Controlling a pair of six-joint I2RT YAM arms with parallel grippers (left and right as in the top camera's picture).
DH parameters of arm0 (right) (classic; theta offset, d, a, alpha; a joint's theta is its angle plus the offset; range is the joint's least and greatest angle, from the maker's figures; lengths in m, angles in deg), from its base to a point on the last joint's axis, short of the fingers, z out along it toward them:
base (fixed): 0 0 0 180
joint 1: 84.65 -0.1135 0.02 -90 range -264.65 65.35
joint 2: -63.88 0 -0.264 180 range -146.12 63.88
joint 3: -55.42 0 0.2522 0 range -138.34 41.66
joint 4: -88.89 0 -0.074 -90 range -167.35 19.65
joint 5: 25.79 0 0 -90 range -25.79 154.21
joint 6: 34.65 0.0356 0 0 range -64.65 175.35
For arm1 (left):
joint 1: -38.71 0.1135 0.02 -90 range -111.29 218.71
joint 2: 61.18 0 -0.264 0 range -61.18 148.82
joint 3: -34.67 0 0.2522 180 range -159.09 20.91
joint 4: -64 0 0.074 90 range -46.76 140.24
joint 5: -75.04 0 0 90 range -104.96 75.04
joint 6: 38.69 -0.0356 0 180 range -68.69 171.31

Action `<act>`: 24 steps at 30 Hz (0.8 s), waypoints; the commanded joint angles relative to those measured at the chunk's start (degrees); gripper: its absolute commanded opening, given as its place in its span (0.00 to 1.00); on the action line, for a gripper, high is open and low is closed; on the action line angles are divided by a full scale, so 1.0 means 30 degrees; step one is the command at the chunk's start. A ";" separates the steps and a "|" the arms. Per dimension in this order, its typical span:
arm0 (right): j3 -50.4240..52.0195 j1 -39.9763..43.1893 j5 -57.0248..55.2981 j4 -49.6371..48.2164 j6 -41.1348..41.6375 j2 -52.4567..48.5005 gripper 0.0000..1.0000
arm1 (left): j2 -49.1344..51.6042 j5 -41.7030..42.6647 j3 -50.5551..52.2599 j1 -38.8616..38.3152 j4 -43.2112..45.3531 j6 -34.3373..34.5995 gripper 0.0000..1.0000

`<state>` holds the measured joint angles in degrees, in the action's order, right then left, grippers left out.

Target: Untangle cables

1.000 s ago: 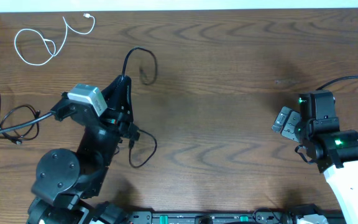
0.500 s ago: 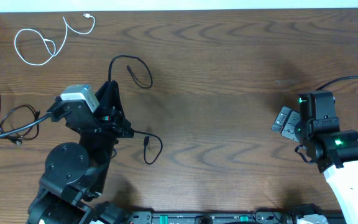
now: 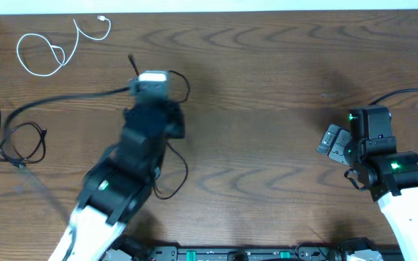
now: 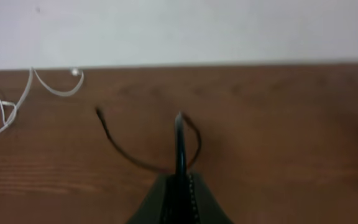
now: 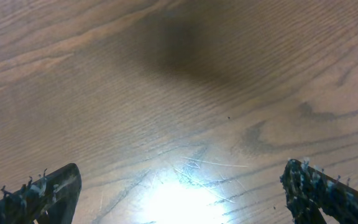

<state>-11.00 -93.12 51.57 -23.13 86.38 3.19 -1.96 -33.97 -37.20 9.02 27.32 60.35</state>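
Note:
My left gripper [image 3: 149,80] is shut on a thin black cable [image 3: 182,88] and reaches to the table's middle left. In the left wrist view the shut fingers [image 4: 180,179] pinch this cable [image 4: 180,134]. It loops ahead of them, with one free end [image 4: 98,112] to the left. The rest of it trails back beside my arm [image 3: 174,181]. A white cable [image 3: 46,52] lies coiled at the far left, also in the left wrist view [image 4: 8,109]. A second black cable [image 3: 17,141] lies tangled at the left edge. My right gripper [image 3: 331,141] is open and empty above bare wood [image 5: 179,193].
The table's far edge [image 3: 267,10] meets a white wall. A black lead [image 3: 64,98] runs from my left wrist out to the left edge. The right arm's base [image 3: 394,170] stands at the right.
My left arm has swung from the near left up and to the right, carrying the black cable above the table. The right arm has not moved.

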 commanded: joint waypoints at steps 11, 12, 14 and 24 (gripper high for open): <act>-0.0029 0.0124 -0.0160 0.0015 0.0219 0.0117 0.99 | 0.6849 -0.0262 -0.0204 0.0036 0.0554 -0.3636 0.08; -0.0029 0.0131 -0.0160 0.0015 0.0219 0.0117 0.99 | 0.7227 -0.0262 -0.0204 0.0029 0.0758 -0.4707 0.07; -0.0029 0.0131 -0.0160 0.0015 0.0219 0.0117 0.99 | 0.7963 -0.0270 -0.0204 0.0029 0.1115 -0.7774 0.08; -0.0029 0.0124 -0.0160 0.0015 0.0219 0.0117 0.99 | 1.0346 -0.0408 -0.0204 0.0051 0.3045 -1.3508 0.07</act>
<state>-11.00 -93.12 51.59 -23.13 86.36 3.19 28.33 -34.58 -37.20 9.02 35.56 24.94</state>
